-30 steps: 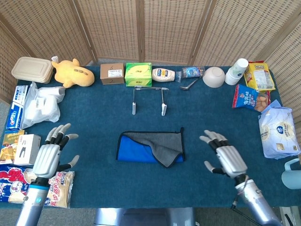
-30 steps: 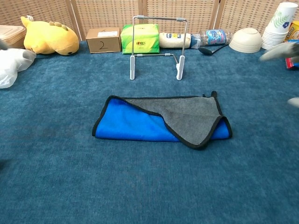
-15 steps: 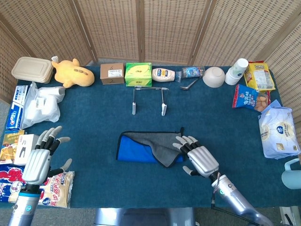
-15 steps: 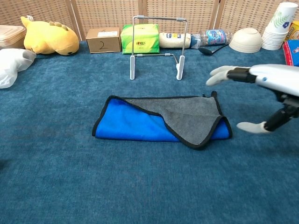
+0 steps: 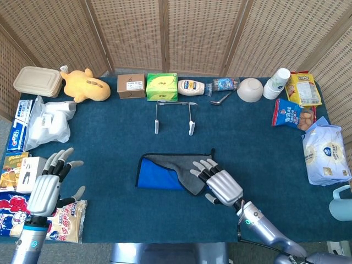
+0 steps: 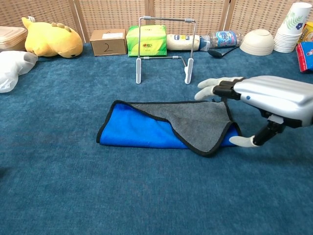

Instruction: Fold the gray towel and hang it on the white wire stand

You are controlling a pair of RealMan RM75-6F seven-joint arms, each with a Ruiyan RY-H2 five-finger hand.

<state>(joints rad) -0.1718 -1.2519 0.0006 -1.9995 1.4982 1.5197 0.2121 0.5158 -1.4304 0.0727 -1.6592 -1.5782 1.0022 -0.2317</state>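
**Towel on the blue cloth, right hand over its end**

On the table, a deep teal, short-piled cloth covers the whole top; woven wicker screens in wooden frames close off the back.

Gray towel: soft, blue on one face, gray on the other, black edging. Lies mid-table, folded roughly into a band with a gray flap turned over the blue.

White wire stand: thin bent rod, upright on two feet, behind the towel and apart from it.

Right hand: silver ridged back, fingers spread over the towel's right end, thumb low by the fold; holding nothing, though contact with the fabric is hard to judge.

Left hand: fingers splayed and empty, near the table's left edge beside snack packets.

Back row: yellow plush toy, cardboard box, green tissue box, pale bowl.
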